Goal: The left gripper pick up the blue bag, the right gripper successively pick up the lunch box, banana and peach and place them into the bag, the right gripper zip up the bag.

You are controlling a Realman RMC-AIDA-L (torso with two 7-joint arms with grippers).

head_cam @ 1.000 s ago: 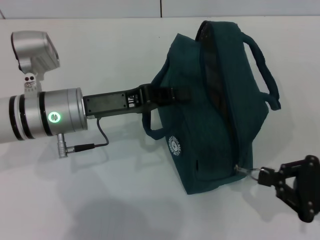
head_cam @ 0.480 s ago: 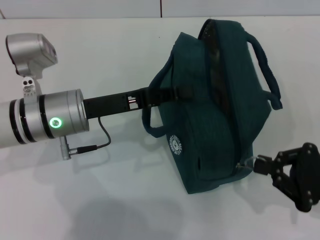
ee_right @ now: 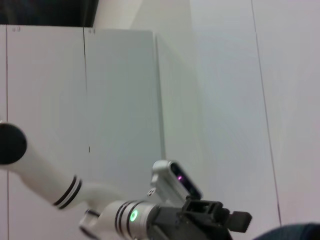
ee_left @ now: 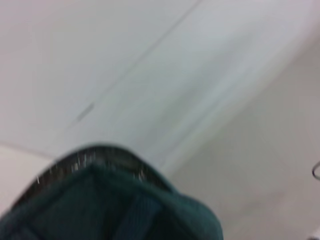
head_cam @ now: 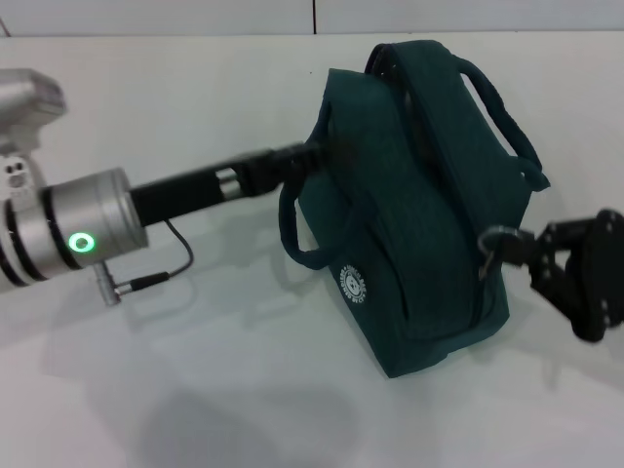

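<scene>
The blue bag [head_cam: 419,205] stands tilted on the white table, with its handles up and its round white logo facing front. It looks partly open along the top. My left gripper [head_cam: 314,154] is opening at the bag's near side, at the handle base. My right gripper [head_cam: 507,244] is at the bag's right end, shut on the silver ring pull [head_cam: 490,238] of the zipper. The bag's fabric fills the bottom of the left wrist view [ee_left: 100,210]. The right wrist view shows the left arm [ee_right: 130,216] and a corner of the bag [ee_right: 297,232]. The lunch box, banana and peach are out of view.
The white table [head_cam: 195,390] runs to a back edge near the wall [head_cam: 195,15]. A thin black cable with a metal plug [head_cam: 146,283] hangs under the left arm's silver section.
The bag has been tipped up and turned towards the right. My right gripper has risen with the ring pull from the bag's lower end. The left arm has swung slightly higher and to the left.
</scene>
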